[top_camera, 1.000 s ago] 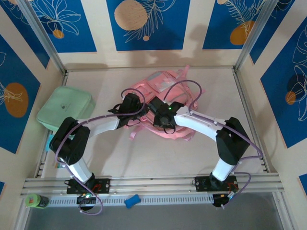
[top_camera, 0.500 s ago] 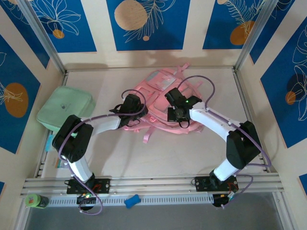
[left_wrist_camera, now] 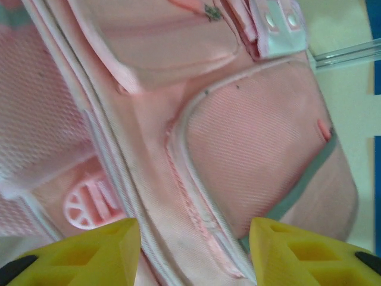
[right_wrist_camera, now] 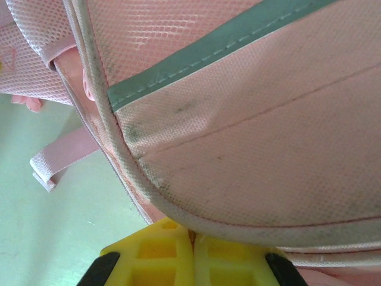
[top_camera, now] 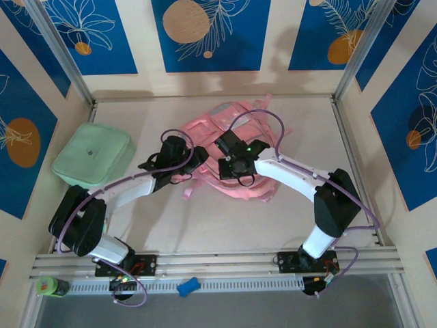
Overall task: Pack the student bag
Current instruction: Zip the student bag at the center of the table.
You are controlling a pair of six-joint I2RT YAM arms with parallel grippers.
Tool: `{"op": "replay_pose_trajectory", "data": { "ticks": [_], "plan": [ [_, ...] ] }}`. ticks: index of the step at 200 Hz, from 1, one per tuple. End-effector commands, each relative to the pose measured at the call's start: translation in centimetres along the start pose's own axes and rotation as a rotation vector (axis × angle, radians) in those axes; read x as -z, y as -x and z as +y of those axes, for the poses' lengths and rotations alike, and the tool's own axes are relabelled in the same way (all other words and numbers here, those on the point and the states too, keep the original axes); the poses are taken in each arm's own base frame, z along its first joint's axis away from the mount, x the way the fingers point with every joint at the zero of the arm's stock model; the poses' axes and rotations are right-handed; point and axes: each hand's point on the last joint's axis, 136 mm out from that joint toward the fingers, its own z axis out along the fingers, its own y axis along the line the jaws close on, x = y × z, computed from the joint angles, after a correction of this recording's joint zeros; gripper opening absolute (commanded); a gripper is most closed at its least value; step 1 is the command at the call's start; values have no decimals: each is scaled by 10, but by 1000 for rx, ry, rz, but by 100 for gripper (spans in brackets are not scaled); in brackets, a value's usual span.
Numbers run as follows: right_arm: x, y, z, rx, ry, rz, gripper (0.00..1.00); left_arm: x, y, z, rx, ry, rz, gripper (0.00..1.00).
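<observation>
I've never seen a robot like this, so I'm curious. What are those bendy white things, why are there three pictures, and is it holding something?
The bendy white things are two robot arms bolted to a table. Each ends in a gripper with two yellow fingers, like a pincher. The big picture is taken from above. The other two come from small cameras on the arms' wrists, so everything looks very close up. On the table lie a pink bag and a green case. The left gripper is open over the bag and holds nothing. The right gripper is shut right at the bag's edge. It may be pinching the fabric, but I can't tell for sure.
</observation>
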Motion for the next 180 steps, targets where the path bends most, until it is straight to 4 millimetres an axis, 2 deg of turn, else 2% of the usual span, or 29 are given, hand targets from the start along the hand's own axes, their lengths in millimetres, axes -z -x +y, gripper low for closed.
{"op": "replay_pose_trajectory", "data": {
  "ticks": [1, 19, 79, 107, 131, 144, 160, 180],
  "plan": [
    [9, 3, 1, -42, 50, -20, 0, -8, -20, -26, 95, -109, 54, 51],
    [9, 0, 0, -59, 63, -22, 0, -16, -25, -35, 117, -118, 63, 51],
    [3, 0, 1, -69, 68, -21, 0, -32, -45, -19, 287, -80, 46, 45],
    [2, 2, 1, -68, 64, -19, 0, -38, -42, -27, 257, -77, 30, 31],
    [6, 1, -2, -68, 51, -18, 0, -35, -34, -10, 207, 5, -31, 16],
    [10, -1, -7, -65, 39, -14, 0, -33, -29, 3, 166, 64, -51, 0],
    [15, -3, -18, -56, 9, -6, 0, -29, -24, 24, 139, 127, -55, 0],
    [22, -9, -43, -68, -47, 21, 0, -20, -14, 43, 97, 157, -60, 0]
  ]
}}
